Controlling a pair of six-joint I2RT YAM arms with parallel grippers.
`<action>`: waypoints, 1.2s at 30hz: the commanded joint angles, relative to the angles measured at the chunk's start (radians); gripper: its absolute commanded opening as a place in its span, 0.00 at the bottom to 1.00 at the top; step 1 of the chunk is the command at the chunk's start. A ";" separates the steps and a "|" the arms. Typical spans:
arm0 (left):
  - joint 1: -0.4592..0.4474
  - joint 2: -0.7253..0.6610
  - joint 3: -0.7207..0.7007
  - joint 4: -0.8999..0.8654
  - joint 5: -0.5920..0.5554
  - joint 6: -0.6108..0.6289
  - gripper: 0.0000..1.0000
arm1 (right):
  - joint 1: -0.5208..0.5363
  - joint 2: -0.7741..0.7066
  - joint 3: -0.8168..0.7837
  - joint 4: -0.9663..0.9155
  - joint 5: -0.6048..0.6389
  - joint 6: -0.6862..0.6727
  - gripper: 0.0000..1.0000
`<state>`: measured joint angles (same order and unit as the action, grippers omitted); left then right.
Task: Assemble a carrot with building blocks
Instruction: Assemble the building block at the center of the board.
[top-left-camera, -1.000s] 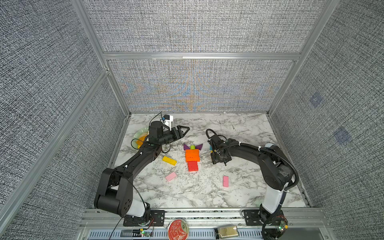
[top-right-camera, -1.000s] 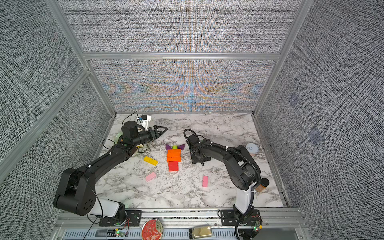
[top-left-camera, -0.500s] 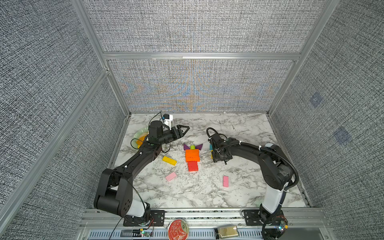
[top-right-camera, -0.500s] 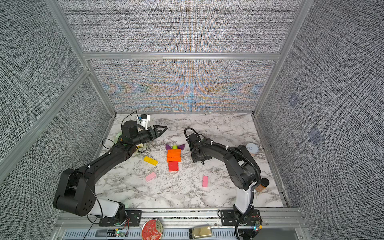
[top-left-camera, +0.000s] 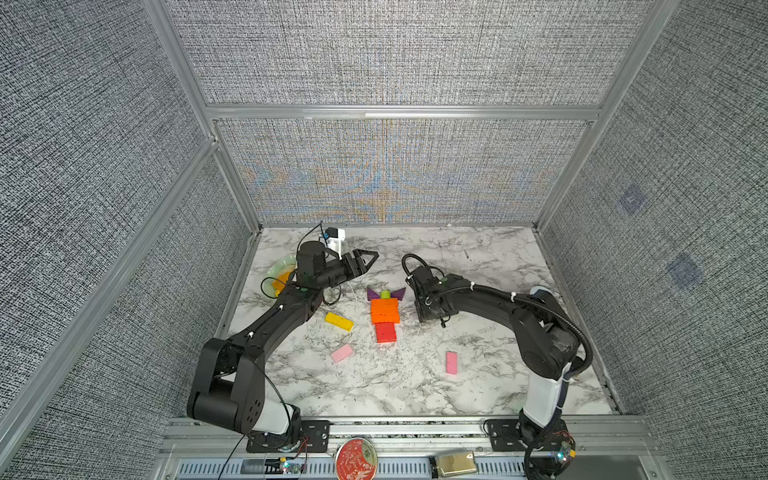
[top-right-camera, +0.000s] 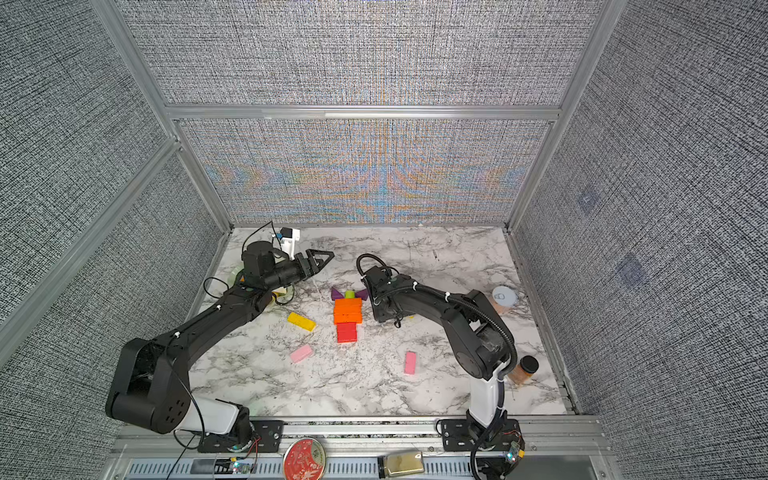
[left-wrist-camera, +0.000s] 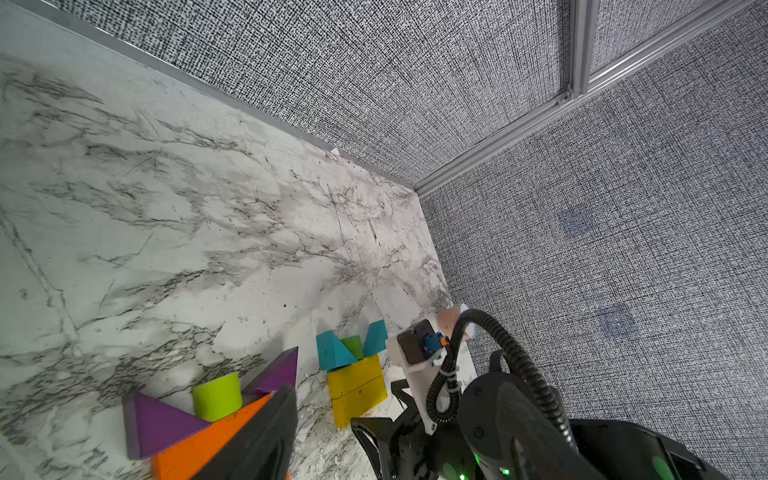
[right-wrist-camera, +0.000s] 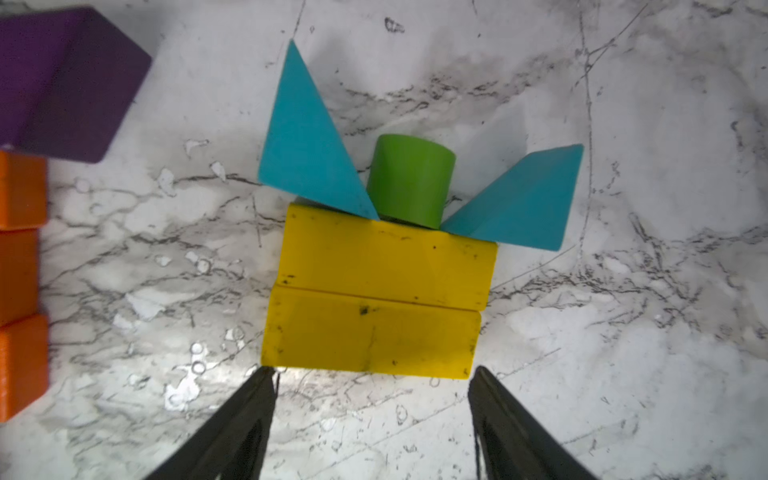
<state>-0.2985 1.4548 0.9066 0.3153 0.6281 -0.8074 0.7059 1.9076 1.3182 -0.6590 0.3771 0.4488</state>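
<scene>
The right gripper (right-wrist-camera: 372, 379) hangs low over the table with its fingers spread and nothing between them. Its tips sit at the near edge of a pair of yellow bars (right-wrist-camera: 374, 291). The bars lie flat and touch side by side, with their long axis running left to right, so they span the whole gap between the fingers. On their far side stand a green stub (right-wrist-camera: 409, 183) and two teal triangles (right-wrist-camera: 307, 141), making a carrot top. In both top views the right arm hides this group.

Just to its left is the orange carrot (top-left-camera: 385, 311), with a red tip at its near end and purple leaves at its far end.

I'd guess a tip piece comes next. A pink bar (top-left-camera: 451, 362) lies near and to the right of the gripper, lengthwise near to far, and the right arm is the closer one. The loose yellow bar (top-left-camera: 338, 321) lies slantwise to the left of the orange carrot, on the left arm's side.

The left gripper (top-left-camera: 372, 255) is open, empty, and raised above the far left of the table.

The marble tabletop (top-left-camera: 478, 257) is scuffed, and grey woven panels (top-left-camera: 395, 58) wall it in on three sides.
</scene>
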 joint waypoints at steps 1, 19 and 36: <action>0.001 -0.004 0.009 -0.008 0.001 0.020 0.77 | 0.003 0.016 0.015 -0.026 0.050 0.016 0.77; 0.001 -0.002 0.011 -0.016 -0.005 0.030 0.77 | 0.021 0.039 0.040 -0.017 0.034 -0.006 0.78; 0.001 0.000 0.012 -0.018 -0.005 0.029 0.77 | -0.062 -0.171 -0.254 0.030 -0.125 -0.067 0.56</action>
<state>-0.2985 1.4548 0.9104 0.3099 0.6270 -0.7856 0.6487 1.7283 1.0698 -0.6388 0.2588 0.3889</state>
